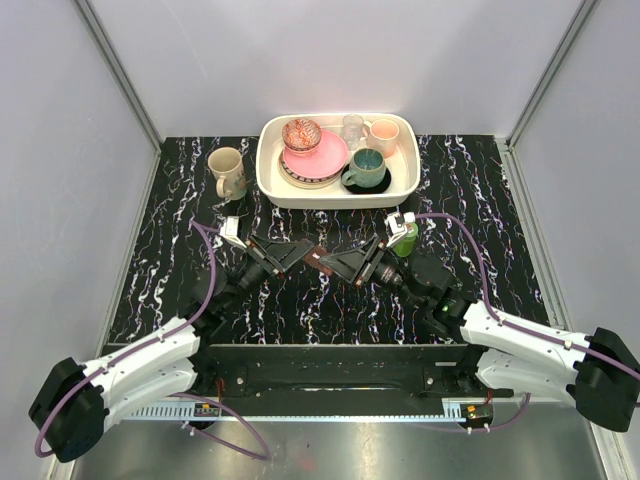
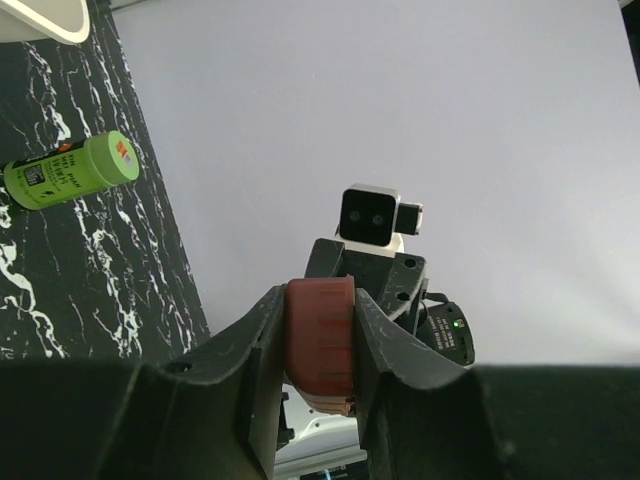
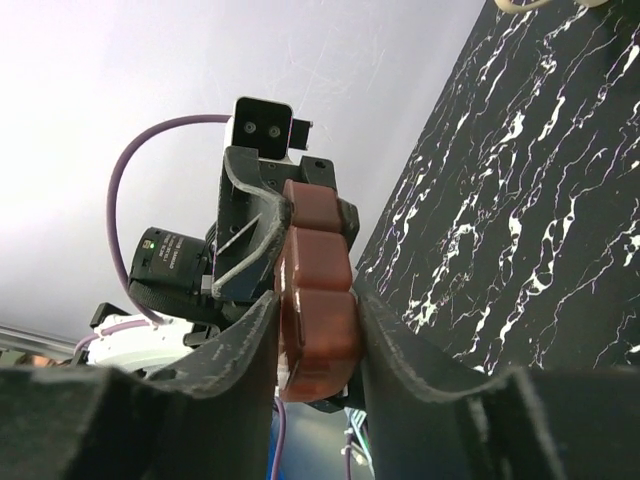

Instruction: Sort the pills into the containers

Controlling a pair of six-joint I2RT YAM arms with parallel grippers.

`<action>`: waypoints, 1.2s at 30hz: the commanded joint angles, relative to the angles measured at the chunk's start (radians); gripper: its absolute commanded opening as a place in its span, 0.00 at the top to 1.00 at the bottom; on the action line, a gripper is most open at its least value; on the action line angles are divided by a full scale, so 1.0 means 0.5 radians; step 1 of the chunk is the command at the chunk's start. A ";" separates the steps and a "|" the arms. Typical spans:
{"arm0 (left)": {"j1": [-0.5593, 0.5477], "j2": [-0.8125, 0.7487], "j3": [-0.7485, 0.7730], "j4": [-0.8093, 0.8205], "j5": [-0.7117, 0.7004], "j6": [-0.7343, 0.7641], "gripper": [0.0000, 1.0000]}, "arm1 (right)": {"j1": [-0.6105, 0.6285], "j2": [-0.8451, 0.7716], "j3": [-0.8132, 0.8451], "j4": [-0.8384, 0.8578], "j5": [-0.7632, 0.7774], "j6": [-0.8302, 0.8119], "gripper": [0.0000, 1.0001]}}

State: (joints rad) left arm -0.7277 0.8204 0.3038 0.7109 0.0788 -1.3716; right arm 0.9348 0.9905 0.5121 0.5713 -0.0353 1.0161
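Note:
The small dark-brown oblong case [image 1: 318,256] hangs above the middle of the table, held between both grippers, one at each end. My left gripper [image 1: 303,251] is shut on its left end; in the left wrist view the case [image 2: 320,345] sits clamped between the fingers of that gripper [image 2: 318,312]. My right gripper [image 1: 334,262] is shut on the other end; in the right wrist view the case's compartments [image 3: 318,300] show between the fingers of that gripper [image 3: 315,322]. No loose pills show.
A green bottle [image 1: 403,240] stands on the black marbled table behind the right gripper and also shows in the left wrist view [image 2: 70,170]. A beige mug [image 1: 227,172] stands back left. A white tray [image 1: 270,180] of crockery sits at the back centre.

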 commanded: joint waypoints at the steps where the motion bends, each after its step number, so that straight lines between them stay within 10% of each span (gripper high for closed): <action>1: -0.017 0.013 -0.016 0.167 0.017 -0.058 1.00 | -0.004 -0.018 0.031 0.121 0.015 -0.020 0.63; 16: -0.036 -0.054 -0.037 0.217 0.082 -0.003 0.20 | -0.038 -0.180 0.034 -0.041 -0.015 0.005 0.98; 36: 0.087 -0.257 0.463 -0.489 0.882 0.865 0.10 | -0.391 -0.122 0.788 -1.277 -1.242 -0.390 1.00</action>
State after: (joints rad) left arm -0.7017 0.6861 0.4618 0.5190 0.3649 -1.0531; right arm 0.7498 0.8913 0.8017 0.0593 -0.4507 0.9176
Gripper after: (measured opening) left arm 0.925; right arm 0.329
